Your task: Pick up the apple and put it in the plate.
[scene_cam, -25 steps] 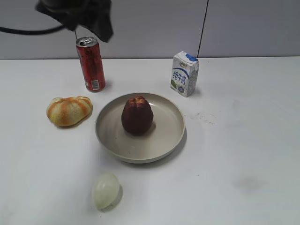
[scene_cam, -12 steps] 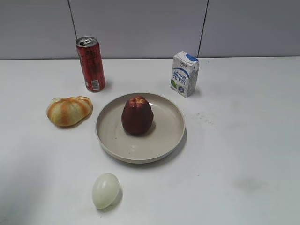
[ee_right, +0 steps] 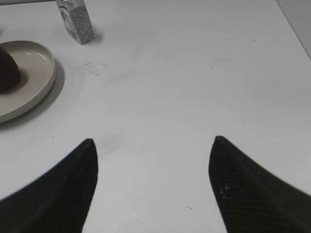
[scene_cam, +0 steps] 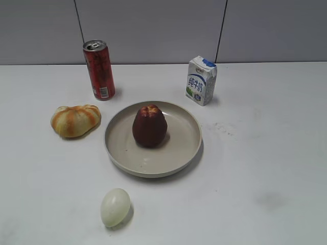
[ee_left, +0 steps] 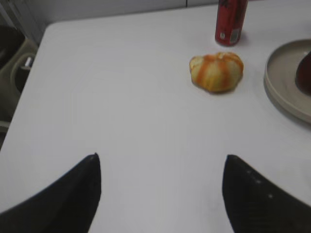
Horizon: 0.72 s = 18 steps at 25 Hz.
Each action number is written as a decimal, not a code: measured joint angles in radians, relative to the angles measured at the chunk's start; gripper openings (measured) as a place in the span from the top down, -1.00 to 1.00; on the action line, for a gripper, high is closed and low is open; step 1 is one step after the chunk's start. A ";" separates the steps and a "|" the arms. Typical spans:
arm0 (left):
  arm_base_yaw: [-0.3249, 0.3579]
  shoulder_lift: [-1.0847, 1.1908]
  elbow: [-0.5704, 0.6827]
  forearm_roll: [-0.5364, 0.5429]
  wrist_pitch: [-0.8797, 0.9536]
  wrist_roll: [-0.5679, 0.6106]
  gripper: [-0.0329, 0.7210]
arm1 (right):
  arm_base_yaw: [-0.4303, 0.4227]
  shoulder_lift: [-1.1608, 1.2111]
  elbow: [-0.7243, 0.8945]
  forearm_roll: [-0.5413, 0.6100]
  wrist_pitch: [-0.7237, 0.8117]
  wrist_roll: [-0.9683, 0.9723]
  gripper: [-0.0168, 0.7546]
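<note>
The dark maroon apple stands upright in the round beige plate at the table's middle. Its edge shows in the left wrist view and the right wrist view, with the plate around it. My left gripper is open and empty over bare table, left of the bread roll. My right gripper is open and empty over bare table, right of the plate. Neither gripper shows in the exterior view.
A red can stands behind the plate at left; it also shows in the left wrist view. A milk carton stands behind at right. An orange-striped bread roll lies left of the plate. A pale egg lies in front.
The left arm, seen at the top left of the exterior view a second ago, has withdrawn out of that view. The apple and plate have not moved.
</note>
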 joint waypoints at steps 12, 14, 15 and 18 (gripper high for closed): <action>0.000 -0.069 0.036 0.000 -0.003 0.000 -0.63 | 0.000 0.000 0.000 0.000 0.000 0.000 -0.52; 0.000 -0.069 0.036 0.000 -0.003 0.000 -0.63 | 0.000 0.000 0.000 0.000 0.000 0.000 -0.52; 0.000 -0.069 0.036 0.000 -0.003 0.000 -0.63 | 0.000 0.000 0.000 0.000 0.000 0.000 -0.52; 0.000 -0.069 0.036 0.000 -0.003 0.000 -0.63 | 0.000 0.000 0.000 0.000 0.000 0.000 -0.52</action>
